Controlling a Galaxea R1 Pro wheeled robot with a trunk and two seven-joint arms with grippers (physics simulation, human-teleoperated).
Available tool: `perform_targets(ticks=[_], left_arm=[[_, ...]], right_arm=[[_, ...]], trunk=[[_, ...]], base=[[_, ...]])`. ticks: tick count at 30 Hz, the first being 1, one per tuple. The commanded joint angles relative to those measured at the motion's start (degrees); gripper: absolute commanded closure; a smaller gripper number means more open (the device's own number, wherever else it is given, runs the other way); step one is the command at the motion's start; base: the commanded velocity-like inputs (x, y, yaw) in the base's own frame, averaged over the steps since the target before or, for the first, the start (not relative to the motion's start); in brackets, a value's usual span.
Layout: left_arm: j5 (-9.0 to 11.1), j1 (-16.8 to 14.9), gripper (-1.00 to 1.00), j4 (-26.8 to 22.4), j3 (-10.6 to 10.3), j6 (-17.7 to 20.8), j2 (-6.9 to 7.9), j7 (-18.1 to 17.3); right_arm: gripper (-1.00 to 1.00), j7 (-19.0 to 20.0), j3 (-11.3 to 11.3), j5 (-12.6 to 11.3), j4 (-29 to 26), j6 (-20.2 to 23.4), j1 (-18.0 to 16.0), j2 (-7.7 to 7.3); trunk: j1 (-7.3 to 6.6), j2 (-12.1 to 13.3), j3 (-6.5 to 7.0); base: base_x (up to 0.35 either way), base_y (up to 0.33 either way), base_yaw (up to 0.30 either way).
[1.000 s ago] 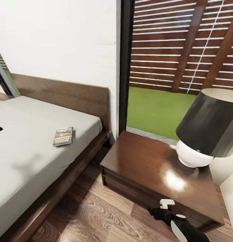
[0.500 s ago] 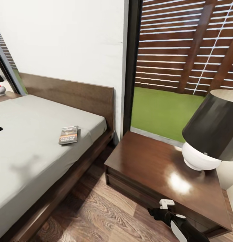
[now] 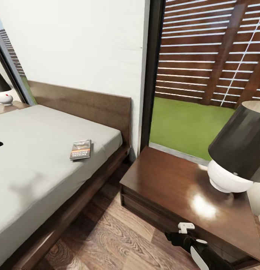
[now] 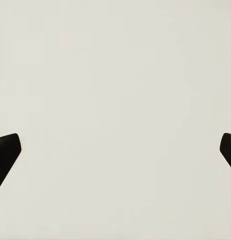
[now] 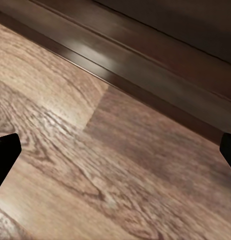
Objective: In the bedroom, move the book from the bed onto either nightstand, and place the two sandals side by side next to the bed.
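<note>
The book (image 3: 81, 150) lies flat on the light-grey mattress of the bed (image 3: 36, 165), near the headboard and the bed's near edge. A dark nightstand (image 3: 171, 183) with a black-shaded lamp (image 3: 238, 150) stands to the right of the bed, and a second nightstand (image 3: 6, 107) sits at the bed's far side. The sandals are out of view. My left gripper (image 4: 115, 150) is open in front of a plain pale surface. My right gripper (image 5: 115, 152) is open above the wood floor, holding nothing. My right arm (image 3: 199, 251) hangs low in front of the near nightstand.
A wood floor strip (image 3: 103, 225) runs between bed and near nightstand. Behind the nightstand a dark-framed glass door (image 3: 154, 71) looks onto grass and a slatted fence. A white wall (image 3: 81, 45) rises behind the headboard (image 3: 88, 107).
The whole picture has shifted rightward as the camera turned left; the far nightstand and its lamp came into view. The book, bed and arms have not moved.
</note>
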Motion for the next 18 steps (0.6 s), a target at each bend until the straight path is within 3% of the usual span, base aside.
perform_targets(ticks=[1, 9, 18], left_arm=[[-0.3, 0.0, -1.0, -0.1, 0.4, 0.3, -0.01, -0.3], [-0.3, 0.0, -1.0, -0.1, 0.4, 0.4, 0.0, -0.3], [-0.2, 0.0, -1.0, -0.2, 0.5, 0.5, -0.04, -0.4]], right_arm=[[-1.0, 0.1, 0.3, 0.1, -2.0, 0.1, -0.1, -0.07], [-1.0, 0.1, 0.3, 0.1, -2.0, 0.1, -0.1, -0.07], [-1.0, 0.1, 0.3, 0.1, -2.0, 0.1, -0.1, -0.07]], trunk=[[-0.01, 0.0, -0.04], [-0.01, 0.0, -0.04], [-0.01, 0.0, -0.04]], base=[[0.0, 0.0, 0.08], [0.0, 0.0, 0.111], [0.0, 0.0, 0.2]])
